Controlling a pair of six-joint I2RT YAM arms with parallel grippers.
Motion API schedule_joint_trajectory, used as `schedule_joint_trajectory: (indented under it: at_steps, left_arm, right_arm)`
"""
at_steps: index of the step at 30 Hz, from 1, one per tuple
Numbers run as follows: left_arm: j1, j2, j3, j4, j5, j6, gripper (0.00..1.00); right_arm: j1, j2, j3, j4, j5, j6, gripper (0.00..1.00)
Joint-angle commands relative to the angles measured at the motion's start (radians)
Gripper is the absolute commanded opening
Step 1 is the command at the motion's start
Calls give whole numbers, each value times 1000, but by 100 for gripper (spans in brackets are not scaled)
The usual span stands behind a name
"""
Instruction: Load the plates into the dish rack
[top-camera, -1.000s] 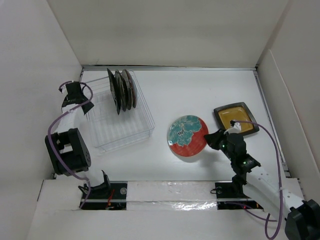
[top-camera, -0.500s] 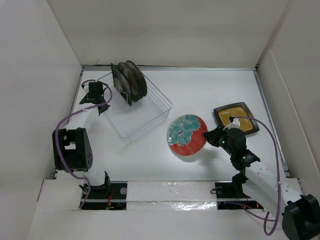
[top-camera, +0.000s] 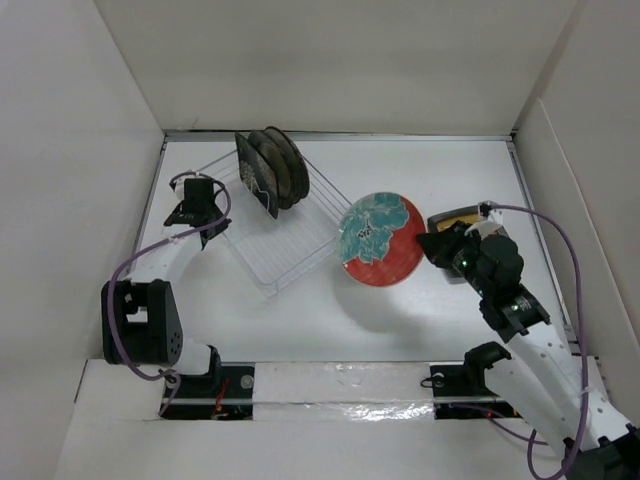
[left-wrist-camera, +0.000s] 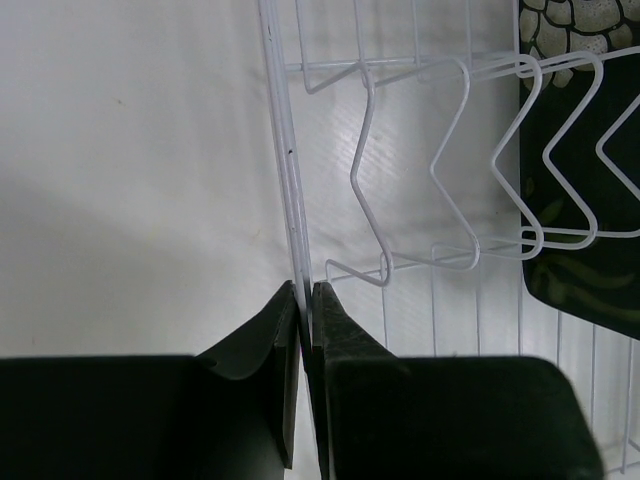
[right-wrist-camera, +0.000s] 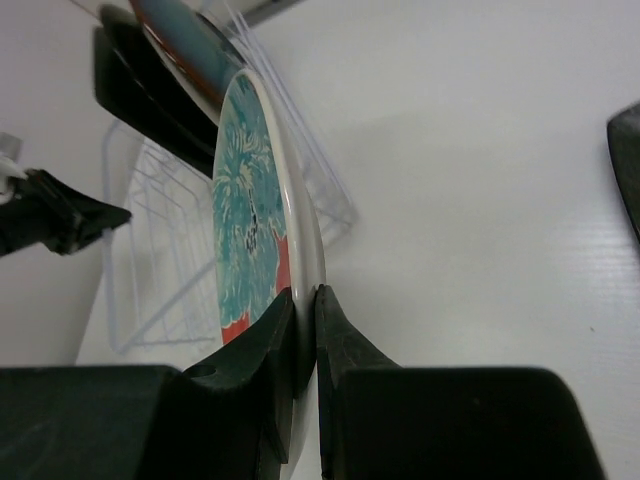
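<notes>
The clear wire dish rack (top-camera: 290, 243) lies turned at an angle at the back left, with several plates (top-camera: 272, 168) upright in its far slots. My left gripper (top-camera: 198, 200) is shut on the rack's near-left rim (left-wrist-camera: 292, 210); a black square floral plate (left-wrist-camera: 585, 230) stands in the slots ahead. My right gripper (top-camera: 435, 246) is shut on the rim of the red-and-teal round plate (top-camera: 379, 238), held tilted above the table beside the rack; it also shows in the right wrist view (right-wrist-camera: 250, 210). The black square amber-centred plate (top-camera: 462, 217) lies flat behind the right wrist, mostly hidden.
White walls close in on the left, back and right. The rack's right corner (top-camera: 335, 215) sits close to the held plate. The arm bases and a taped strip (top-camera: 330, 382) line the near edge.
My left gripper has swung the rack round and to the right, plates with it. My right gripper has lifted the red-and-teal plate off the table, nearly straight up.
</notes>
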Motion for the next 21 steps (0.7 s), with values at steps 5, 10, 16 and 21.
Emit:
schedule_joint_trajectory:
  at_steps: [5, 10, 16, 21]
  left_arm:
    - [-18, -160, -73, -89, 156, 78, 0]
    - [-18, -213, -82, -72, 224, 86, 31]
    - [-18, -343, -67, -28, 218, 72, 71]
    - [-8, -523, -80, 23, 177, 51, 60]
  right_arm:
    - [78, 68, 273, 274, -58, 4, 0]
    - [229, 341, 522, 308, -11, -102, 0]
    - [382, 593, 806, 321, 91, -206, 0]
    - [430, 785, 1029, 259, 195, -312, 0]
